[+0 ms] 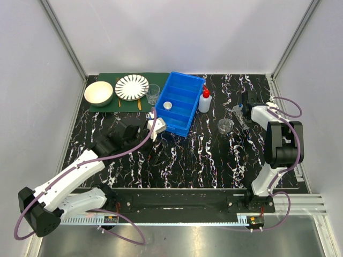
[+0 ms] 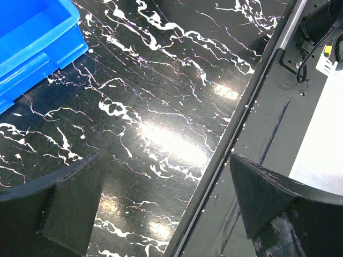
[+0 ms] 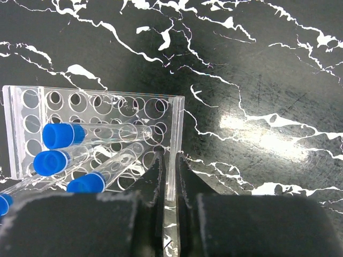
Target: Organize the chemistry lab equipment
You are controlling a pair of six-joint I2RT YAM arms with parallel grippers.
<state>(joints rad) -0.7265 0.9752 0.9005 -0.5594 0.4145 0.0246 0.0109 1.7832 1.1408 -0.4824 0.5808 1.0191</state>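
My right gripper (image 3: pixel 170 167) is shut on the side wall of the clear plastic tube rack (image 3: pixel 96 131), which holds several clear blue-capped tubes (image 3: pixel 64 134). In the top view this gripper (image 1: pixel 246 107) and rack (image 1: pixel 239 115) are at the right of the table. A small clear beaker (image 1: pixel 225 126) stands just left of the rack. The white red-nozzled squeeze bottle (image 1: pixel 204 100) stands beside the blue bin (image 1: pixel 188 91). A small round lid (image 1: pixel 168 105) lies inside the bin. My left gripper (image 1: pixel 157 124) (image 2: pixel 167 160) is open and empty, at the bin's near left corner.
A green mat (image 1: pixel 107 105) at the back left carries a cream bowl (image 1: pixel 99 92), a striped plate (image 1: pixel 132 87) and a clear glass (image 1: pixel 153 93). The bin's corner (image 2: pixel 37 43) shows in the left wrist view, with the table's front rail (image 2: pixel 241 128) to the right.
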